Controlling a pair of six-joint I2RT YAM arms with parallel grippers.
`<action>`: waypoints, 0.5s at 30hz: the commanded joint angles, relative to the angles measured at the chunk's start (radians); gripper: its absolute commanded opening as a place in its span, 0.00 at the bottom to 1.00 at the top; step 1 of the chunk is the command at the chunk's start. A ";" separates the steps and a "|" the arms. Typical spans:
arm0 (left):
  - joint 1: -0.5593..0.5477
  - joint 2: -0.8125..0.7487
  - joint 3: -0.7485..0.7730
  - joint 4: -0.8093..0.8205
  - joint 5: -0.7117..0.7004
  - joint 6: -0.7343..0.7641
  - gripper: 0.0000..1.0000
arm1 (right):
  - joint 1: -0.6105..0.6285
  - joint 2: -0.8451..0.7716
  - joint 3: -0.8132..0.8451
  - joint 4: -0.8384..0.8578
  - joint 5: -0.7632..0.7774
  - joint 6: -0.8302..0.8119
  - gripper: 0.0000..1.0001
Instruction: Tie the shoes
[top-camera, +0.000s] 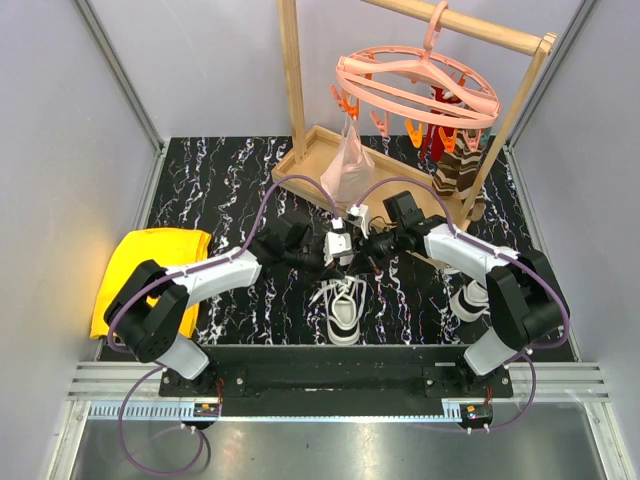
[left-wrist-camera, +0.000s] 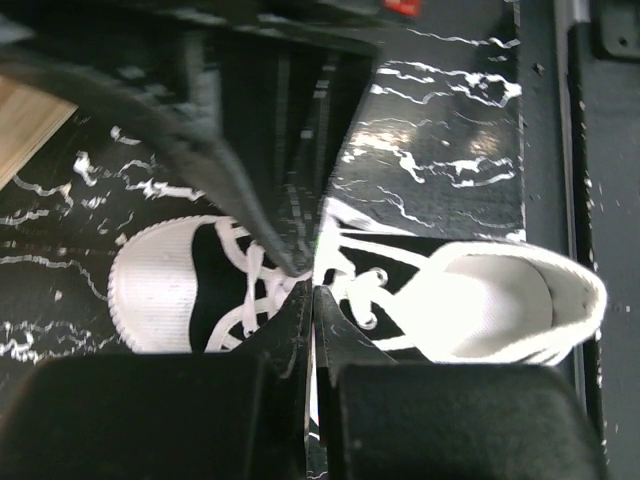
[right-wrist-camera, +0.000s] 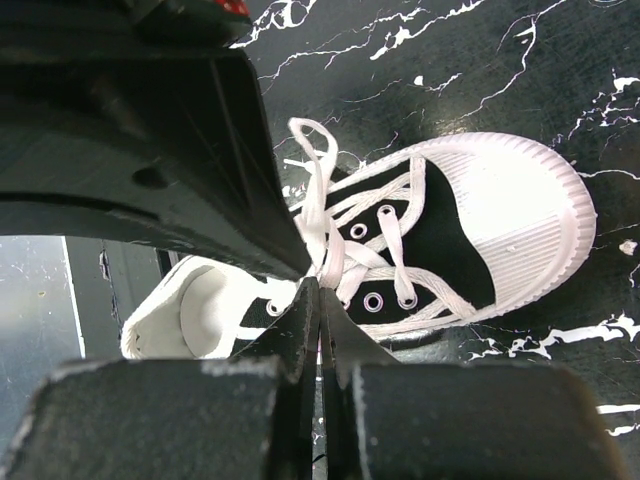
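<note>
Two shoes (top-camera: 345, 308); left hand (left-wrist-camera: 312, 292) and right hand (right-wrist-camera: 319, 285) closed, perhaps pinching laces (right-wrist-camera: 316, 215).

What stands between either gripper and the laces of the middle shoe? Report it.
Nothing visible. The left gripper and right gripper, both shut, have their tips at the laces of the shoe. Each has the other gripper close beside it, not in the way.

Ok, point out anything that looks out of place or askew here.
The pair is split. One shoe lies mid-table with its laces loose, and the other shoe sits far off to the right. A yellow cloth is crumpled at the left, overlapping the edge of the mat.
</note>
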 joint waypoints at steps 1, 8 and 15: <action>0.005 0.014 0.002 0.081 -0.064 -0.112 0.00 | -0.007 -0.016 0.008 0.032 -0.038 0.010 0.00; 0.005 0.014 -0.029 0.106 -0.101 -0.192 0.00 | -0.009 -0.020 -0.002 0.038 -0.043 0.025 0.00; -0.003 0.027 -0.056 0.170 -0.141 -0.356 0.00 | -0.009 -0.026 -0.011 0.063 -0.053 0.057 0.00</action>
